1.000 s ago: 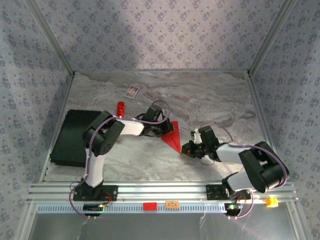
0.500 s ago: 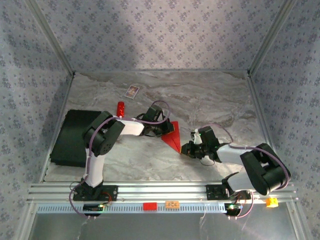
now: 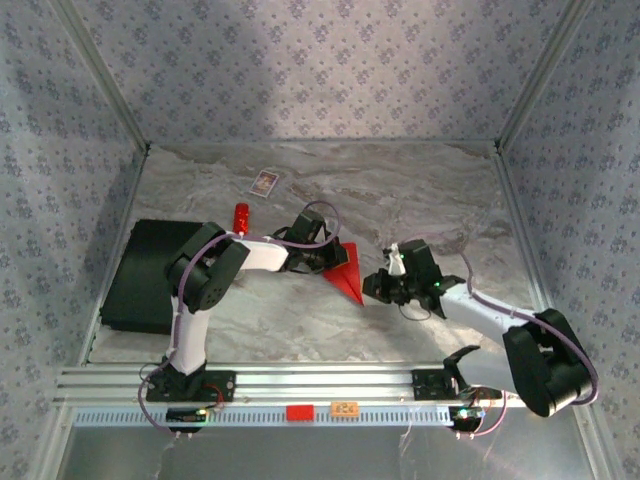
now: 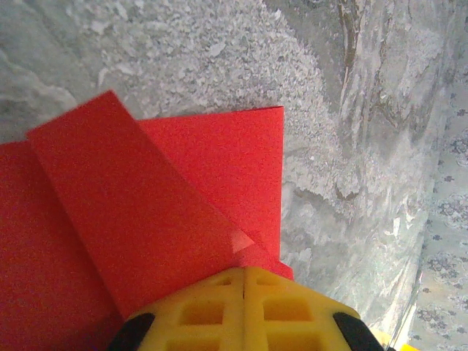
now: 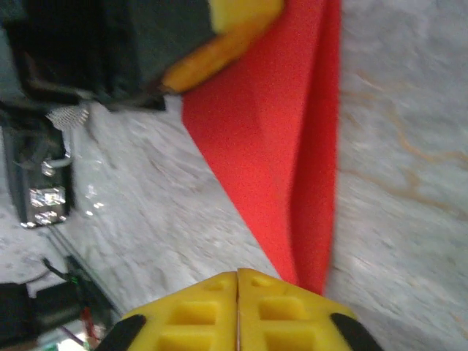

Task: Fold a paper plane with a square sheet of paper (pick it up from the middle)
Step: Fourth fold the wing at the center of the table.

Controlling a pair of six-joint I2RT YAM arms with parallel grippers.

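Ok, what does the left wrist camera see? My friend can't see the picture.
Folded red paper lies on a grey marbled table, with one flap slanting across the layer beneath it. The yellow left gripper, shut, meets the paper's near edge at the bottom of the picture.

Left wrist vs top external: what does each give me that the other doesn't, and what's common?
Left wrist: close-up of the red paper, layered, one flap folded diagonally over another, a tiny turned-up corner right at the left jaws, which are shut. Top external: overall layout, the right jaws by the paper's pointed near tip, the black mat at left, the red stick and small printed card farther back. Shared: the red paper lying on the marbled table with the left jaws on it.
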